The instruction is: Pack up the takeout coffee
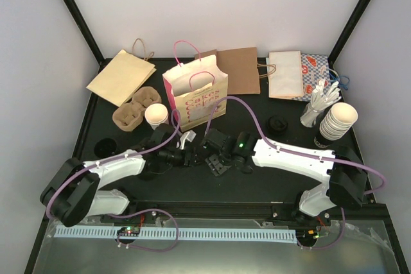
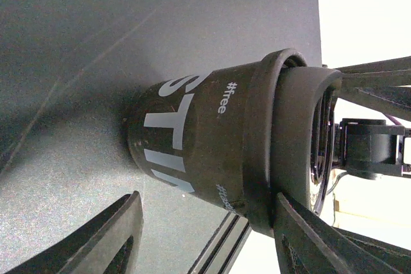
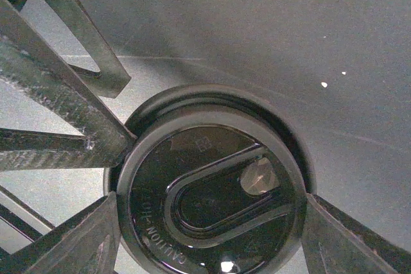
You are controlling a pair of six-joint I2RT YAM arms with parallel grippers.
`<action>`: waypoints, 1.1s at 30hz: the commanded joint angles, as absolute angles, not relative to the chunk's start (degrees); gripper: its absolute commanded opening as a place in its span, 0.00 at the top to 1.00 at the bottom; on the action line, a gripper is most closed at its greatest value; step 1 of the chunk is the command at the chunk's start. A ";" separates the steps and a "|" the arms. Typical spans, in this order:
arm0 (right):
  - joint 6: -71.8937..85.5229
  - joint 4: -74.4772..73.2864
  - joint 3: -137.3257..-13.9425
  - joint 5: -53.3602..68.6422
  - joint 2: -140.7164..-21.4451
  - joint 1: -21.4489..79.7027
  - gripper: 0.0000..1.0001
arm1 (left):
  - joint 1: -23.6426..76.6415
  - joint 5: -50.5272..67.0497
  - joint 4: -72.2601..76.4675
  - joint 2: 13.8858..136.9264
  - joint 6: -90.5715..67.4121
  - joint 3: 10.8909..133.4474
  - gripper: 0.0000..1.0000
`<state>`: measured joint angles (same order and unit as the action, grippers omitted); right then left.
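A small white paper cup [image 1: 156,115] stands beside the cardboard cup carrier [image 1: 131,112] with no gripper on it. At the table's middle both grippers meet on the takeout coffee, a black cup [image 2: 192,139] with grey lettering, capped by a black lid [image 3: 212,190]. My right gripper [image 3: 212,205] comes from above, its fingers pressed on opposite sides of the lid's rim. My left gripper [image 2: 209,217] is open. One of its fingers [image 2: 302,235] touches the lid's edge and the other [image 2: 122,235] stands apart near the cup's base. In the top view the arms hide the black cup.
A white bag with pink handles [image 1: 196,94] stands open just behind the grippers. Flat brown paper bags [image 1: 121,76] [image 1: 237,70] lie at the back. A stack of cream cups [image 1: 339,120], white cutlery [image 1: 318,104] and a loose black lid [image 1: 277,122] sit on the right.
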<state>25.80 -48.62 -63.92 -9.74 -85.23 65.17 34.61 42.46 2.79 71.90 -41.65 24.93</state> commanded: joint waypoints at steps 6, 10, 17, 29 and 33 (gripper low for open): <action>24.68 -49.20 -60.54 -4.58 -86.49 64.42 0.26 | 34.95 40.67 5.70 75.40 -42.85 26.06 0.48; 24.13 -48.88 -60.13 -4.15 -86.48 64.41 0.26 | 34.82 40.18 6.58 77.14 -43.81 26.62 0.50; 23.48 -48.35 -59.64 -3.21 -86.81 64.42 0.26 | 34.70 40.23 10.61 77.71 -46.22 26.34 0.53; 24.08 -46.94 -56.81 -0.90 -87.83 63.21 0.26 | 34.76 35.14 6.30 80.49 -49.16 22.50 0.69; 24.01 -47.26 -57.11 0.06 -89.16 62.58 0.27 | 34.83 35.33 9.34 83.06 -50.81 19.48 0.72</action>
<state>24.77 -45.17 -60.88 -8.21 -83.70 62.72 34.48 45.41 12.36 77.67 -48.75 24.58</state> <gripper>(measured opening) 0.740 0.292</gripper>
